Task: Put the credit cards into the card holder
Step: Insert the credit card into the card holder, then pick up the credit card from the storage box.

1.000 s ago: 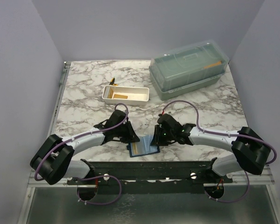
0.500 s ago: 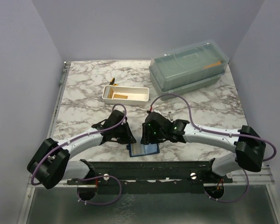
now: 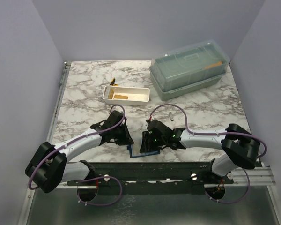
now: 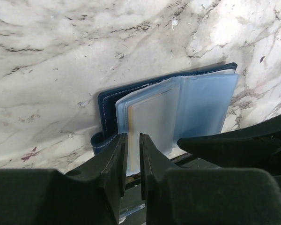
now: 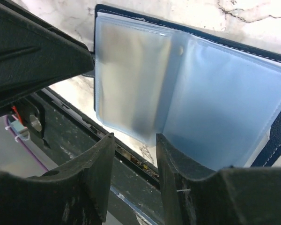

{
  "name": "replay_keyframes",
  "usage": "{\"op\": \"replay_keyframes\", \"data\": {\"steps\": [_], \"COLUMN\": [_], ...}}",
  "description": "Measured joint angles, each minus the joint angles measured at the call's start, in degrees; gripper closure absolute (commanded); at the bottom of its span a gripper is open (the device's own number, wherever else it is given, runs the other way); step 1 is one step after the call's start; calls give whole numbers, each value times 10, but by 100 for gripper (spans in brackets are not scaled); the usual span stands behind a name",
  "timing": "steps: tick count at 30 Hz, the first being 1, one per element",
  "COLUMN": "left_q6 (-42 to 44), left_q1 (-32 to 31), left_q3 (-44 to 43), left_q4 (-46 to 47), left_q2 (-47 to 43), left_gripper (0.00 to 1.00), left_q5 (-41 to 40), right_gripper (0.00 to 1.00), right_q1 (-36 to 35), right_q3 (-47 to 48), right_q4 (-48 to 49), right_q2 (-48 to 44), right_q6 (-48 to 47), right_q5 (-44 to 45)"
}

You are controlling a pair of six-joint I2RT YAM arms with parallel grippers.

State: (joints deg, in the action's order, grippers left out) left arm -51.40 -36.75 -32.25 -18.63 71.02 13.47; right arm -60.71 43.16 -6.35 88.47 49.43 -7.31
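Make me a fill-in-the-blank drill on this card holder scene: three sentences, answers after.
1. The card holder lies ___ on the marble table, its clear sleeves showing.
2. The left pincer and the right pincer flank it at the table's ___ edge.
3. The white tray stands to the ___ of the green lidded box.
Missing words: open; near; left.
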Motion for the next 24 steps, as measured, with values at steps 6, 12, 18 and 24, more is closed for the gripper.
{"op": "replay_keyframes", "data": {"steps": [6, 12, 18, 24], "left_q6": [4, 36, 104, 183], "left_q1": [5, 25, 53, 78], "left_q3": [-22, -102, -272, -476], "left_q4": [-47, -92, -132, -190], "left_q2": [-58, -108, -28, 142], "left_gripper": [46, 12, 8, 12], "left_q5": [-33, -99, -194, -291], "right_gripper": [56, 54, 54, 54], "right_q1": [0, 0, 0, 0], "right_q3": [-10, -11, -14, -35], "right_q4": [-7, -46, -75, -101], "right_q2": [-56, -159, -218, -242], "right_q6": [5, 7, 10, 19], "right_q5": [17, 74, 121, 139]}}
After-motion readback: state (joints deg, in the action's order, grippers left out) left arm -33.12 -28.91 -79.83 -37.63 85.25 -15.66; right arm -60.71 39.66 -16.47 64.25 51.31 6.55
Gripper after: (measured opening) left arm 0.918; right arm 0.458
